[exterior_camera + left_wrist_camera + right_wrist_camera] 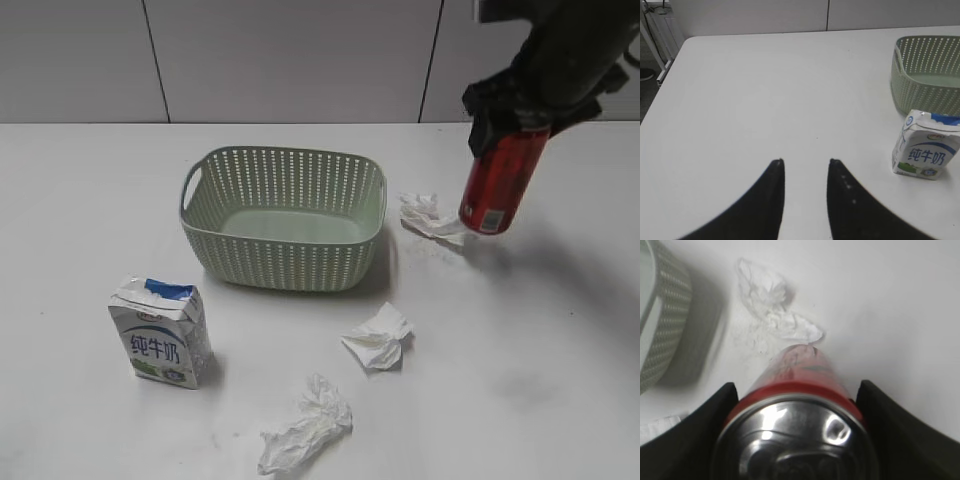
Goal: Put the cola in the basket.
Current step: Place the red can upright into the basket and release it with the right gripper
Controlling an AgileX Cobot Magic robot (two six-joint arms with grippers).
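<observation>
My right gripper (505, 125) is shut on the red cola can (500, 185) and holds it by its top, tilted, in the air to the right of the basket. The right wrist view shows the cola's silver top (795, 440) between the black fingers of the right gripper (795, 390). The pale green basket (283, 262) stands empty at the middle of the table; its side also shows in the right wrist view (660, 315) and in the left wrist view (927, 95). My left gripper (805, 162) is open and empty over bare table at the left.
A white-and-blue milk carton (160, 333) stands left of and in front of the basket. Crumpled tissues lie below the held can (430, 217), in front of the basket (380, 338) and near the front edge (305, 425). The table's left edge (660, 95) shows in the left wrist view.
</observation>
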